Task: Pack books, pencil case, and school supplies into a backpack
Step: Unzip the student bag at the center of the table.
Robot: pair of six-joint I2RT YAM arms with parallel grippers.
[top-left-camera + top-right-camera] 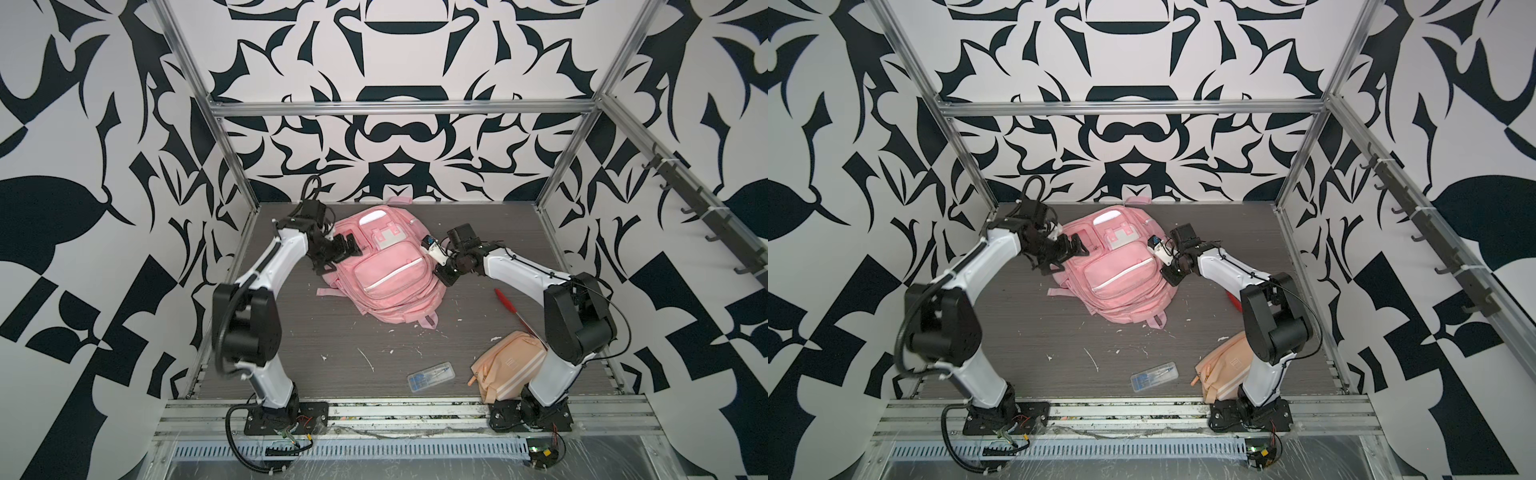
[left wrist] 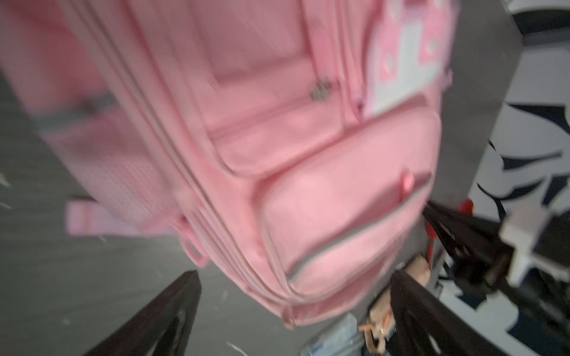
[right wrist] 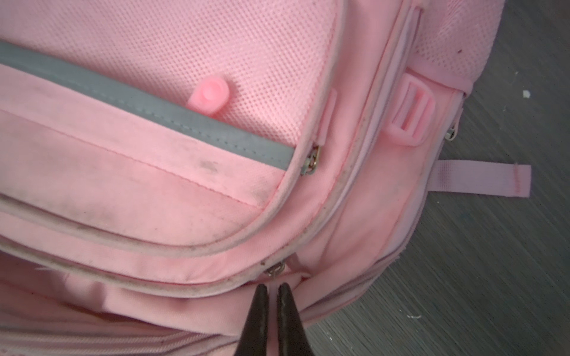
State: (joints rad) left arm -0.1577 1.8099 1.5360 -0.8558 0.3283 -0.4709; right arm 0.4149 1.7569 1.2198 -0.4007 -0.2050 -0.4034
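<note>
The pink backpack (image 1: 386, 270) (image 1: 1121, 270) lies front-up at the middle back of the table. My left gripper (image 1: 347, 246) (image 2: 294, 274) hovers open over its left edge, holding nothing; this wrist view is blurred. My right gripper (image 1: 441, 274) (image 3: 273, 288) is at the backpack's right side, shut on a pink zip pull of the backpack (image 3: 154, 185). The peach pencil case (image 1: 511, 365) (image 1: 1225, 365) lies at the front right by the right arm's base. The school supplies, a clear box (image 1: 431, 376) (image 1: 1153, 376), lie left of it. The books are out of view.
A long red tool (image 1: 509, 305) lies on the table right of the backpack, near the right arm. White scraps dot the grey table (image 1: 332, 332) in front of the backpack. Metal frame posts stand at the table's corners.
</note>
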